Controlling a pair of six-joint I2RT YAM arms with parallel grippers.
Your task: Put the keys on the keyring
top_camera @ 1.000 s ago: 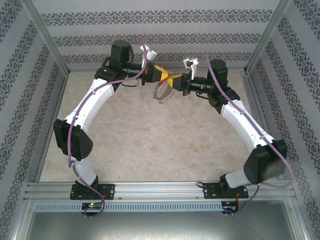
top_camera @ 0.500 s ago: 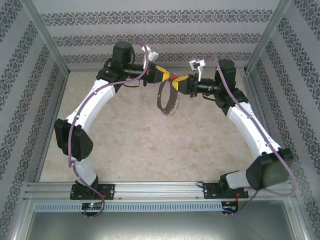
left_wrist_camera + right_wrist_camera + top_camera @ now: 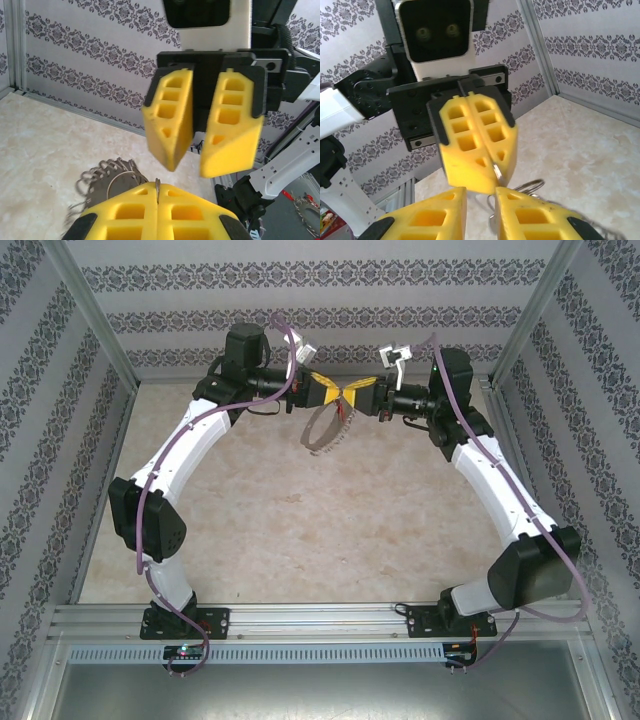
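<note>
We are pinching the wire of the keyring (image 3: pixel 107 181) tight in our left gripper (image 3: pixel 157 194), and the loop is hanging over the desk (image 3: pixel 35 145). Just beyond, our right gripper (image 3: pixel 195 161) is holding its jaws a little apart. One bump there and the floppy loop could be slipping out and falling.

Facing the camera, the left gripper (image 3: pixel 489 176) has its yellow ribbed fingers pinched together on the thin silvery wire keyring (image 3: pixel 532 185). Just beneath, the right gripper (image 3: pixel 481 196) sits with jaws slightly parted.
</note>
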